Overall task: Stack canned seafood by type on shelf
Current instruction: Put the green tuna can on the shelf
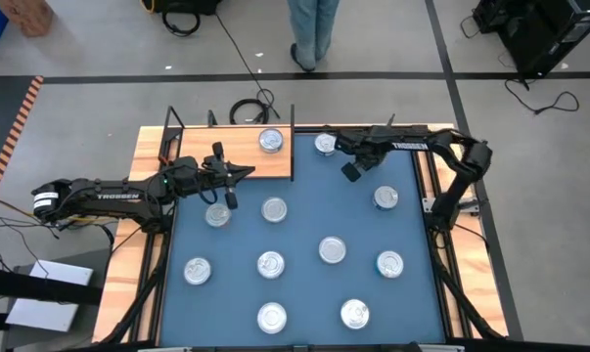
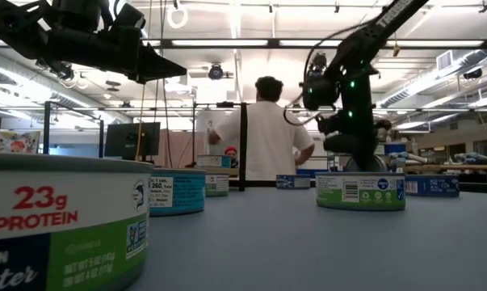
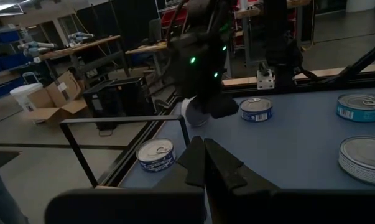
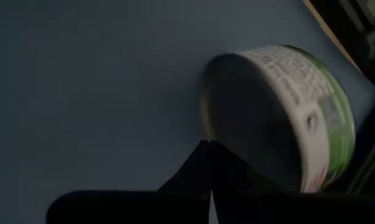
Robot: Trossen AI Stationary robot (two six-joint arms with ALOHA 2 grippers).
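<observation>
Right claw (image 1: 351, 172) first: fingers pinched fully together, nothing clamped between them as far as the right wrist view shows. Hanging low over the far part of the large blue mat (image 1: 304, 293), just beside a small, low, round silver metal tin with a white-and-green label (image 4: 287, 118). Seen from above, another tin (image 1: 325, 144) sitting on the mat just off the shelf's right-hand end, near the claw tips but not gripped.

Left claw (image 1: 244, 173) also closed on nothing, waiting over the near edge of the light-brown wooden shelf with thin black uprights (image 1: 231, 156).

On the shelf itself, just one shiny tin (image 1: 271, 141) so far. Ten more scattered well apart across the surface, among them a blue-labelled one (image 3: 256, 109) in the left wrist view. Plenty left to do, by that count.

On handling, a judgement only: stiff metal, no give, probably light enough for one claw, but smooth and slick on the lid and wall. Best taken across the round side wall, fingers spread on opposite sides, low and level. Risk of sliding or tipping from an off-centre pinch.
</observation>
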